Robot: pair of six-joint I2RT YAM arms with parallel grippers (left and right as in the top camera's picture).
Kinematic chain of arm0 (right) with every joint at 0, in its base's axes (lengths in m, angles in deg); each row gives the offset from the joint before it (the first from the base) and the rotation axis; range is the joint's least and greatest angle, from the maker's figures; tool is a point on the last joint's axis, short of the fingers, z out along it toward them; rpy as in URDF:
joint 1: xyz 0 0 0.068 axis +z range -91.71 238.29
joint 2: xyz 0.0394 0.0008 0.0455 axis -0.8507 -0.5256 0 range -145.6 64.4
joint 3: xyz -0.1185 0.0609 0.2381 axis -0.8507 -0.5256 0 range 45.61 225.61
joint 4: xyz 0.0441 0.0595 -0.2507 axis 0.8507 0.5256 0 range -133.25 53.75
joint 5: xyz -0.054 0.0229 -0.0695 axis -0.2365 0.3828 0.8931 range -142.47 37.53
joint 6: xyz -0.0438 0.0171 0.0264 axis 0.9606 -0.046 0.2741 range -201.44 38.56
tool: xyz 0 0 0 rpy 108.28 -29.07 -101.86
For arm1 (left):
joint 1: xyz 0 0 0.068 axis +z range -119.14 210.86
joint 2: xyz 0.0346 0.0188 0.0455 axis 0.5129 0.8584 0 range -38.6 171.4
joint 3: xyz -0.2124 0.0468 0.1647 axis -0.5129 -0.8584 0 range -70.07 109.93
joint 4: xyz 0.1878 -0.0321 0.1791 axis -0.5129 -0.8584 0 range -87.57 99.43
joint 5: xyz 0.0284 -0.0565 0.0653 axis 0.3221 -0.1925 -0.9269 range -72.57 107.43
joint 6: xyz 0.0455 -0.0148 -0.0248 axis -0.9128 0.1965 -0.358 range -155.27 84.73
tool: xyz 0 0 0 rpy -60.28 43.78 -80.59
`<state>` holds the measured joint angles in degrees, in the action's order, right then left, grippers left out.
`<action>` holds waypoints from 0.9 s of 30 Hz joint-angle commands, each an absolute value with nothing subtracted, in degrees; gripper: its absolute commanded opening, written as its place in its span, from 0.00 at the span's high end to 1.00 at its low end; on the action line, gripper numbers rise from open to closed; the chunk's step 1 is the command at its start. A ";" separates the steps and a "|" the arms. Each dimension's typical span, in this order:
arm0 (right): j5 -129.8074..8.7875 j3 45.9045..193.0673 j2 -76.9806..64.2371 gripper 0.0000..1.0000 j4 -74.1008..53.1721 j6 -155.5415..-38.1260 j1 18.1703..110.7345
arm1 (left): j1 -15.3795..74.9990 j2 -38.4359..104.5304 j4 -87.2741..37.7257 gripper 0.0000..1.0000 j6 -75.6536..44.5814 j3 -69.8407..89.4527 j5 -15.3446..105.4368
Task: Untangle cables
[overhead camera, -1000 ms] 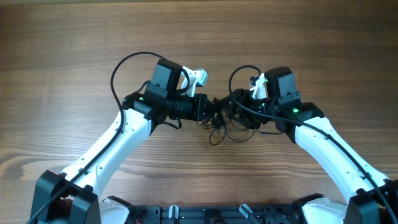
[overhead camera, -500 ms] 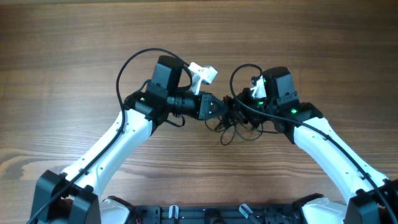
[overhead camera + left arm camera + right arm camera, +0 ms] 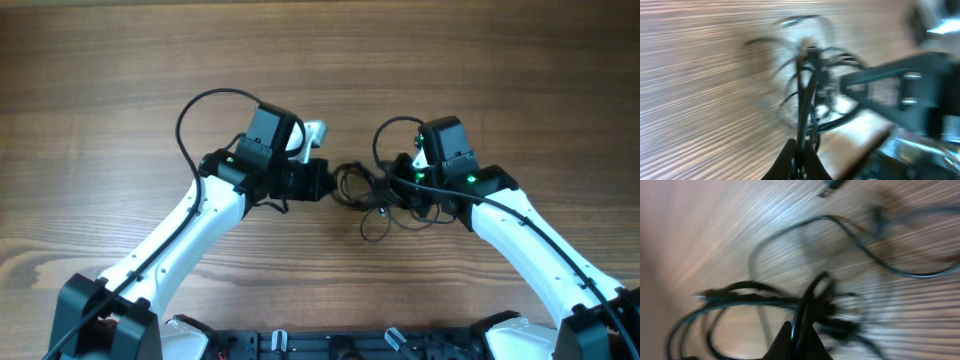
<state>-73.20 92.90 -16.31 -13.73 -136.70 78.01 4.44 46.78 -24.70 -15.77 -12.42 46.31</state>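
Note:
The cables [image 3: 362,188] form a small black tangle held in the air above the wooden table between my two grippers, and one loose loop [image 3: 372,228] trails toward the near side. From the left, my left gripper [image 3: 328,183] is shut on a strand of the tangle. In the left wrist view its tips [image 3: 801,152] pinch a cord [image 3: 807,85] that rises to the blurred knot. My right gripper [image 3: 392,186] is shut on the tangle's right side. In the right wrist view its tips [image 3: 799,332] clamp a curved strand [image 3: 810,297], and a small plug end [image 3: 832,185] lies at the top.
Thicker black arm wires arch above the left wrist [image 3: 195,110] and the right wrist [image 3: 385,130]. The other arm's dark gripper body [image 3: 900,92] fills the right of the left wrist view. Bare wooden table [image 3: 320,60] surrounds the tangle, and the robot base [image 3: 330,345] lines the near edge.
My right gripper has closed on the cables. The left gripper swung right, then drew back left with its strand, and the tangle has shifted and spread a little between the grippers.

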 commanded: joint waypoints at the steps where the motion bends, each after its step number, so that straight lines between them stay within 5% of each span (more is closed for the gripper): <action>1: -60.19 92.79 -16.87 0.96 -12.53 -131.04 76.97 | 7.61 45.93 -27.19 0.96 -16.88 -12.03 35.60; 17: -70.18 92.79 -16.87 0.96 -16.84 -120.59 73.95 | 15.42 45.93 -29.68 0.96 -16.79 -12.03 34.47; 27: -48.06 92.79 -16.87 0.96 -6.28 -126.41 73.95 | 24.47 45.80 -30.07 0.96 -12.12 -12.03 29.24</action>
<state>-69.61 93.03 -16.31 -9.38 -125.07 76.64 16.42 46.78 -29.24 -12.68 -12.40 40.02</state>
